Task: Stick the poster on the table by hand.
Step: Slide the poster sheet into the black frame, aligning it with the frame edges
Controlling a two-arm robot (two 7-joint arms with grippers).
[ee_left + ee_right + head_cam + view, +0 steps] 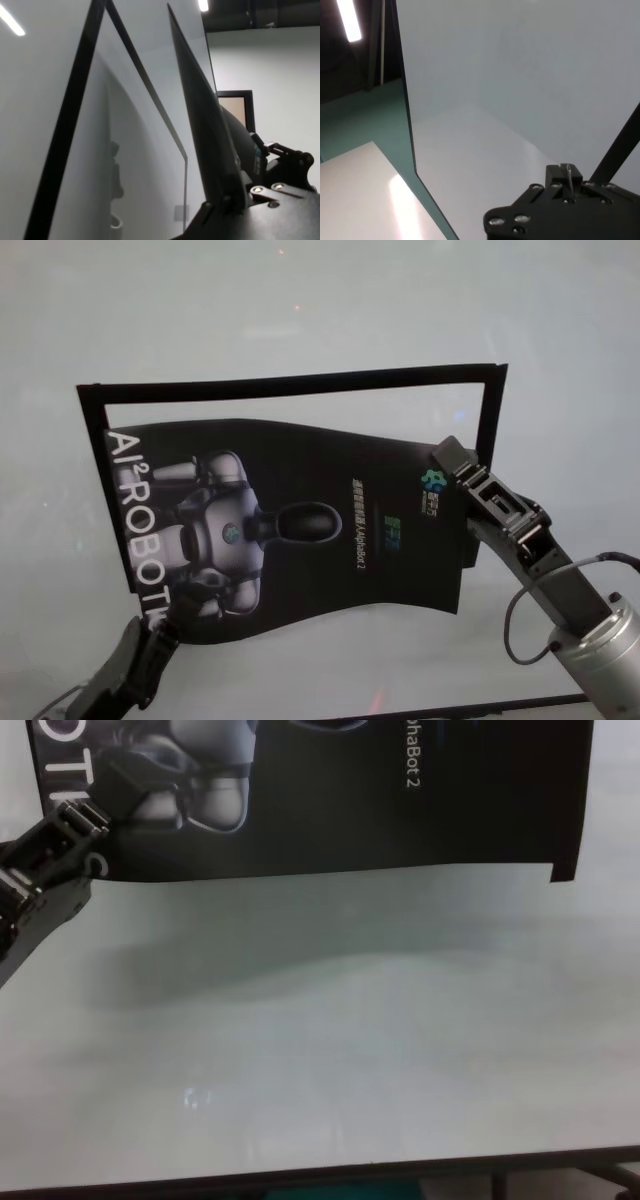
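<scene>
The poster (300, 530) is a black glossy sheet with a grey-white robot picture and big white letters. It hangs curved above the white table (300, 300). My left gripper (160, 625) is shut on its near-left corner by the letters, also seen in the chest view (110, 780). My right gripper (447, 458) is shut on its right edge near the top. The left wrist view shows the poster (205, 125) edge-on, pinched in that gripper (225, 202). The right wrist view shows the right gripper (566, 175) closed on the thin sheet.
Narrow black strips (290, 385) form a rectangular frame on the table behind and beside the poster. The table's dark near edge (320, 1172) runs along the bottom of the chest view, with bare white tabletop (320, 1050) under the poster.
</scene>
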